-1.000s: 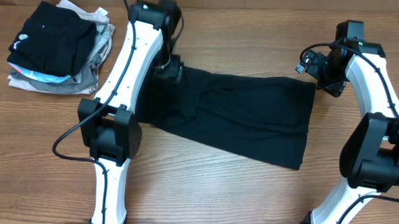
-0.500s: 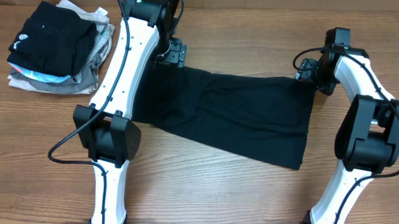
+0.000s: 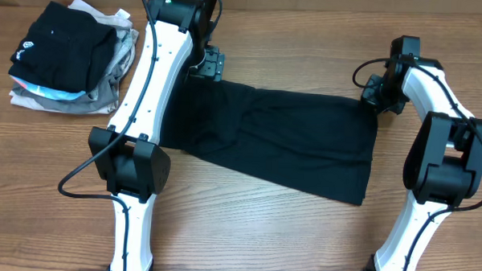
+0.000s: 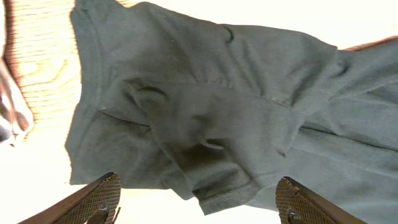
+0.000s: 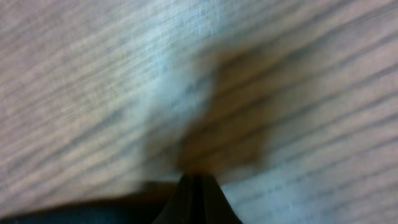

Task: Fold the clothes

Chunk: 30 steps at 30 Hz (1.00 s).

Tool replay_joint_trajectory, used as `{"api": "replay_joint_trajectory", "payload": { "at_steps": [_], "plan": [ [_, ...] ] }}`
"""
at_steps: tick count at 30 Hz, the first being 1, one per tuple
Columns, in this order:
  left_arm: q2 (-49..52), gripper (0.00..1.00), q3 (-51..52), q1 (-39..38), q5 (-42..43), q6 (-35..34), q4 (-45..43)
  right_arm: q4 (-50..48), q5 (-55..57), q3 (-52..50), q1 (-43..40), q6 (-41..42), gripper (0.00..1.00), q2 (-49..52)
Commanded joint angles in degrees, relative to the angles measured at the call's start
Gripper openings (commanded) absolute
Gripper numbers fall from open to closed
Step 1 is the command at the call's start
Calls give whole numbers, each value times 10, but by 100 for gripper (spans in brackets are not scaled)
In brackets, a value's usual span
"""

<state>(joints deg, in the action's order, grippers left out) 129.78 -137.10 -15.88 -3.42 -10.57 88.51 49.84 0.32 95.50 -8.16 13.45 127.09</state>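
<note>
The clothes, a plain black shirt (image 3: pixel 281 141), lie spread flat across the middle of the wooden table. My left gripper (image 3: pixel 205 70) hovers open over the shirt's far left end. In the left wrist view its fingers (image 4: pixel 102 199) stand wide apart above the rumpled sleeve and hem (image 4: pixel 205 112), touching nothing. My right gripper (image 3: pixel 377 96) sits at the shirt's far right corner. In the blurred right wrist view the right gripper (image 5: pixel 198 180) is pressed shut low over the wood, and black fabric (image 5: pixel 93 208) runs into it from the left.
A stack of folded garments (image 3: pixel 66 73) lies at the far left, topped by a black one with a round white logo (image 3: pixel 59 37). The left arm (image 3: pixel 146 100) stretches along the shirt's left edge. The right arm (image 3: pixel 445 151) stands at the right edge.
The left gripper drew back from the shirt's left end toward the far side. The right gripper moved in to the shirt's far right corner and shut there.
</note>
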Motion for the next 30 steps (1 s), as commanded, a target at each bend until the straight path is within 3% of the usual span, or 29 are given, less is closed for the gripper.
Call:
{"api": "replay_joint_trajectory", "payload": {
  "at_steps": [1,13,20,30],
  "plan": [
    [-15,81,-10,5,-48,2,-2,30,2,42,-9,0,4,2],
    [-17,79,-11,85,-14,3,10,241,-4,191,-15,0,4,-45],
    [-17,79,-11,104,-14,18,14,362,-21,194,-3,0,4,-49],
    [-17,79,-11,103,-14,21,15,441,-34,193,24,29,4,-91]
  ]
}}
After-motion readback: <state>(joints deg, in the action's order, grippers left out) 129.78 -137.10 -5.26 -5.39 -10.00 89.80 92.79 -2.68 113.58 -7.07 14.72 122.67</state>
